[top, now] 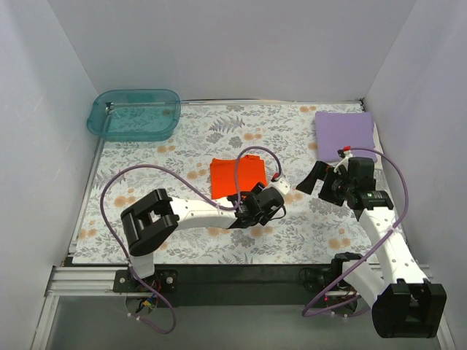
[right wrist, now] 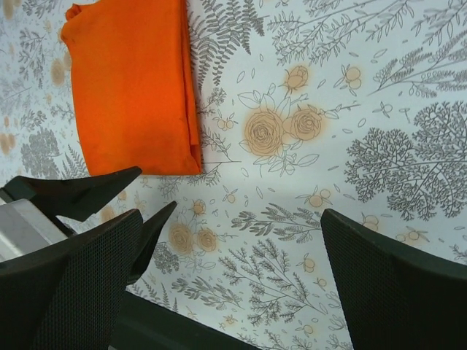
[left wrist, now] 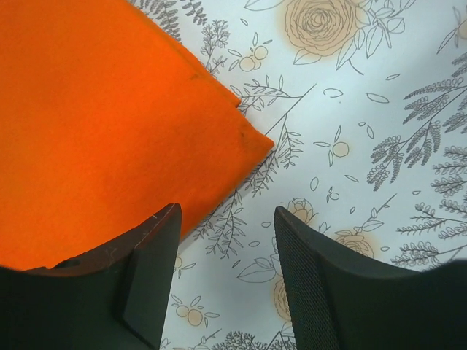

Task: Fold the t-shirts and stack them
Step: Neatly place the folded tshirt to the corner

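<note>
Top view: bright orange-red folded cloth t-shirt (top: 237,176) lies mid-table on the floral tablecloth (top: 219,135). The pale lavender-purple folded cloth t-shirt (top: 344,131) sits far right, well apart. Not yet stacked. Left gripper (top: 257,204) is at the orange shirt's near right corner; right gripper (top: 321,182) is between the shirts.

Left wrist view: left gripper (left wrist: 226,219) part-open and empty, the orange corner (left wrist: 252,138) ahead.

Right wrist view: right gripper (right wrist: 233,219) spread wide, holding nothing.

Judged step: stacking. Pinch all layers at two corners, lift level, and align edges.
</note>
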`<state>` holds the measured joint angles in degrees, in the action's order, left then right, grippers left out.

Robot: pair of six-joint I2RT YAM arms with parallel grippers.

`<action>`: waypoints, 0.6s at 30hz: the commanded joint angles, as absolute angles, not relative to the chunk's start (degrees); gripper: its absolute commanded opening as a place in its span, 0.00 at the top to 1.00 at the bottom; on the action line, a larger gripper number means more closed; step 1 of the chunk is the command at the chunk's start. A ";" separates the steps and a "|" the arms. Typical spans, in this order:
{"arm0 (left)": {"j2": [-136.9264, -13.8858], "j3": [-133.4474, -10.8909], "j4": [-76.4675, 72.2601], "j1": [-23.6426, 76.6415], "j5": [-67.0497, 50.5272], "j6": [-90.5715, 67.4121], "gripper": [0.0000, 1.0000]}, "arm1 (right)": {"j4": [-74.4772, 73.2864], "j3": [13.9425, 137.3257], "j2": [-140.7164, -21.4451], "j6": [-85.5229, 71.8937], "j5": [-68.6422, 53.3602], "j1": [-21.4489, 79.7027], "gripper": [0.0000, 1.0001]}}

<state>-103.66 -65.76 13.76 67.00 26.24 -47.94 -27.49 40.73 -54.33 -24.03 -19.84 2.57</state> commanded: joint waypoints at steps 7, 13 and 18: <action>-107.92 -68.47 4.13 68.90 31.82 -39.91 0.53 | -28.83 35.25 -48.17 -28.56 -18.54 1.93 0.02; -111.79 -68.91 2.29 68.82 30.76 -37.53 0.56 | -28.74 34.54 -48.16 -29.44 -18.28 1.84 0.02; -113.29 -68.21 2.28 68.91 31.46 -37.27 0.65 | -28.39 34.54 -49.04 -30.49 -16.70 1.67 0.02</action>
